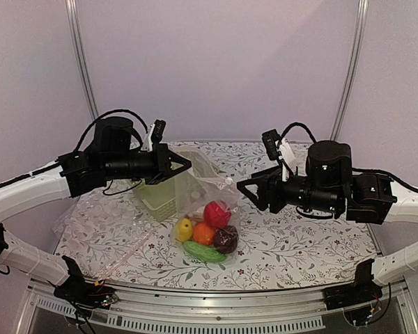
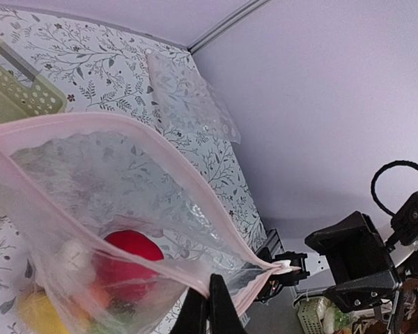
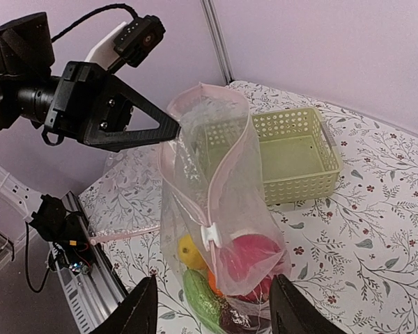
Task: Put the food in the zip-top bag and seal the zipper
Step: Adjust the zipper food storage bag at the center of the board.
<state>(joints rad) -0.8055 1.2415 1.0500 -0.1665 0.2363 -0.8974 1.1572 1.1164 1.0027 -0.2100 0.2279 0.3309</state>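
Could barely make out the white piece (image 2: 73, 254) — only a pale blur behind wrinkled plastic in the left wrist view, beside the yellow piece (image 2: 35, 312), itself cut off at the lower edge there. Lost part of the basket (image 1: 157, 198) behind the bag (image 1: 195, 184) from above. Could not tell whether the zipper (image 2: 90, 121) was sealed below its white slider (image 3: 209, 234).

Found the bag standing mid-table, just near-right of the basket, clear and crumpled, mouth gaping above the slider, bottom resting on the table (image 1: 299, 243). Saw the red ball (image 1: 216, 212), orange piece (image 1: 203, 233), maroon piece (image 1: 226, 239) and green piece (image 1: 203, 252) heaped inside.

Pinched the pink strip at the top with the left gripper (image 1: 187, 165), jaws tight together on it. Held the right gripper (image 1: 246, 188) spread wide — close to the bag's right side, gripping nothing.
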